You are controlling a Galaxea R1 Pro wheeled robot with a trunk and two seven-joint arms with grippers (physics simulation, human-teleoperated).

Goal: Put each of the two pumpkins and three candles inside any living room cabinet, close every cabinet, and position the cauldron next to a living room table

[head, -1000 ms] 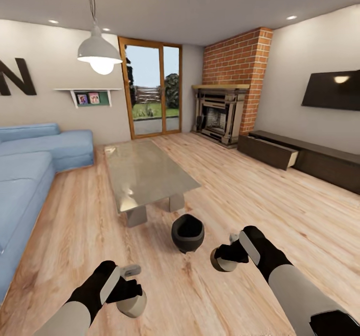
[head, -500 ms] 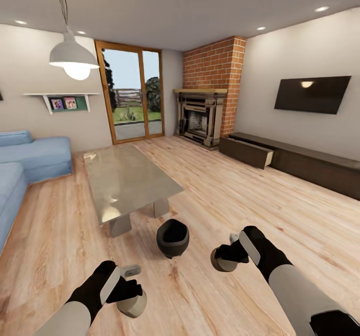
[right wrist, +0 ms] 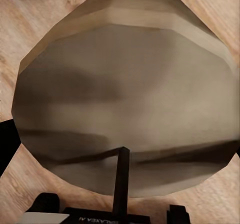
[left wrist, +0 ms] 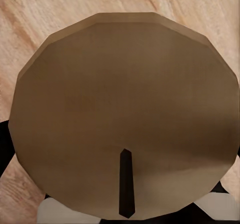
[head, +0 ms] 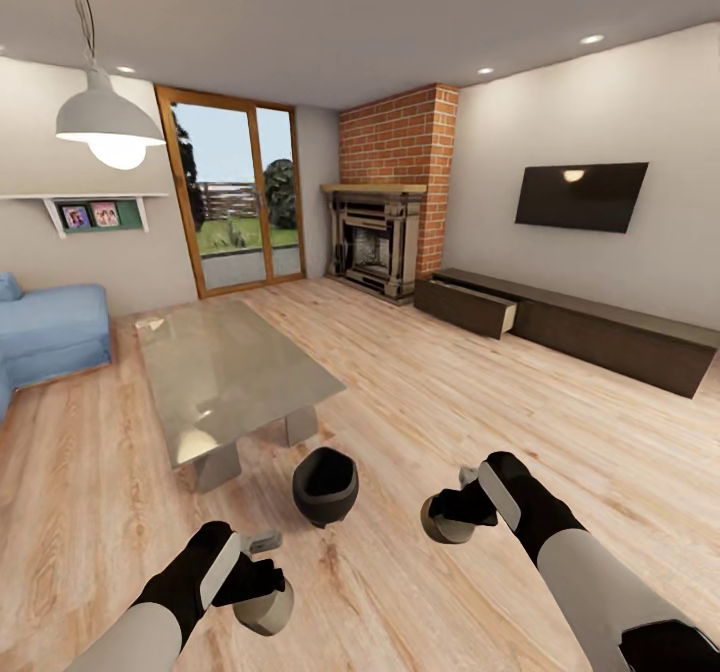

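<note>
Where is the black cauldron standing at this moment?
In the head view the cauldron stands on the wood floor, left of centre, just before the near end of the glass table.

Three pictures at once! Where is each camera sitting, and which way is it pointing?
Head view: on the robot's head, looking forward and down over the living room, the table, cauldron, cabinet, and both arms.
Left wrist view: near the left claw, looking along it at the candle it holds; a little claw hardware shows.
Right wrist view: near the right claw, facing its own candle; claw base shows.
Shared: both candles and the wood floor also appear in the head view.
</note>
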